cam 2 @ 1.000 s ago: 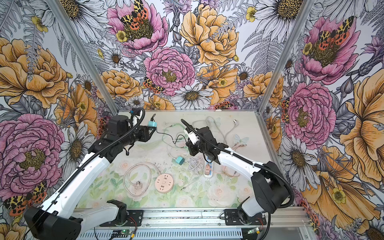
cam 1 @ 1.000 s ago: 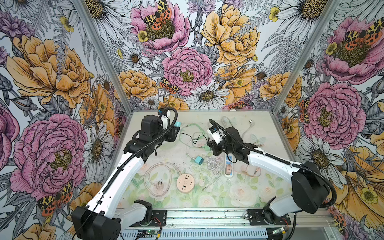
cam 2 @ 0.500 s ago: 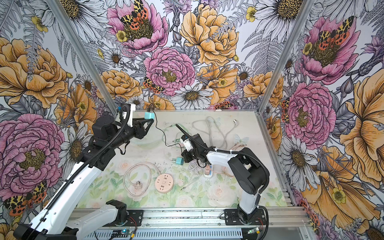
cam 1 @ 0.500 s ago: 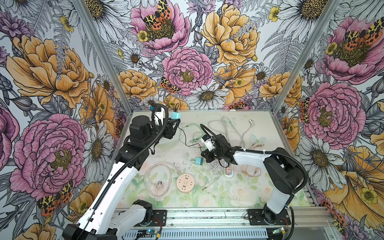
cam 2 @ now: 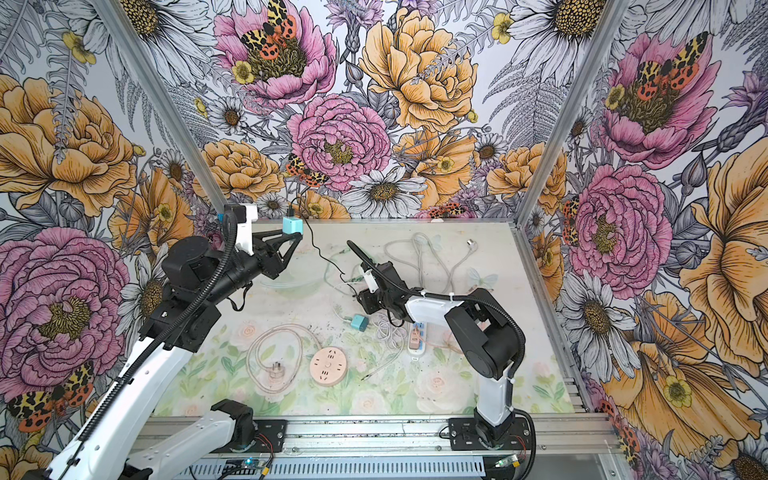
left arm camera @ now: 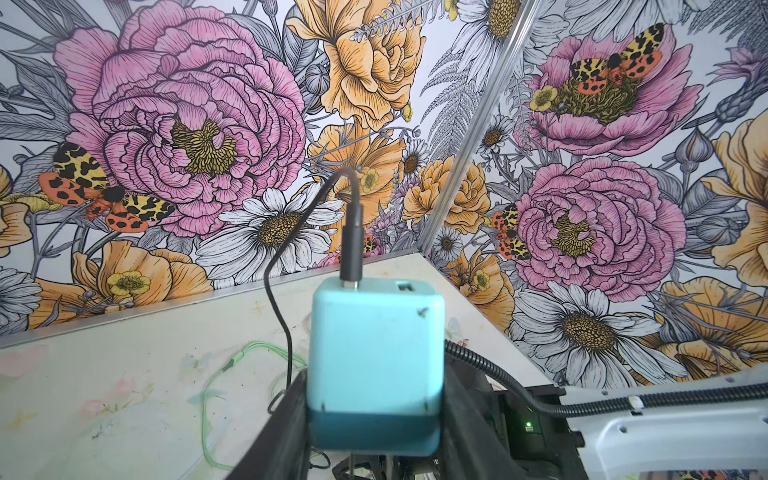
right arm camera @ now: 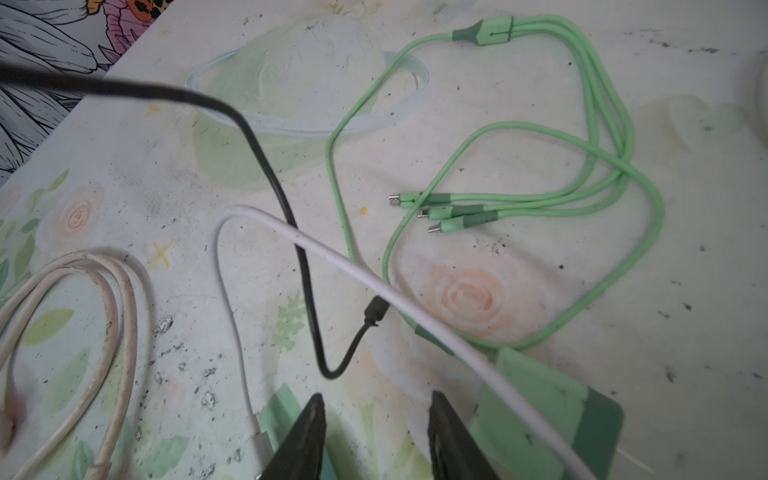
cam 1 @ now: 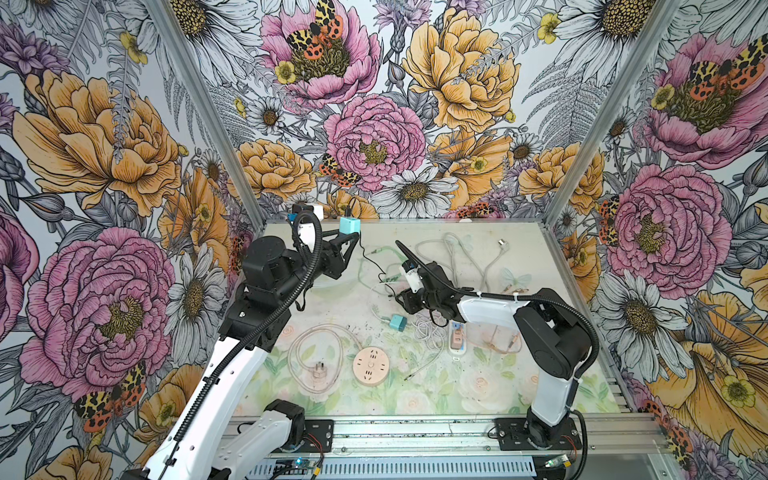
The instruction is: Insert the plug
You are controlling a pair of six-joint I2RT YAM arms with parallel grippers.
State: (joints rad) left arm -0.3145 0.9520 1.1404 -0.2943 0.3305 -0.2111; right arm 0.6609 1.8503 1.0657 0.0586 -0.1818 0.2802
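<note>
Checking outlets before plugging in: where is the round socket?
In both top views the round socket lies front-centre on the table, just right of the coiled cream cable, with a loose teal charger just behind it.

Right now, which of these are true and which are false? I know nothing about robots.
1. The left tool holds a teal charger in the air. True.
2. A black cable is plugged into that charger. True.
3. The right tool grips the green cable. False: its jaws stand open and empty, and the green cable lies loose beyond them.
4. The round socket has a plug in it. False: nothing is plugged into it.
5. A second charger lies on the table. True.
</note>
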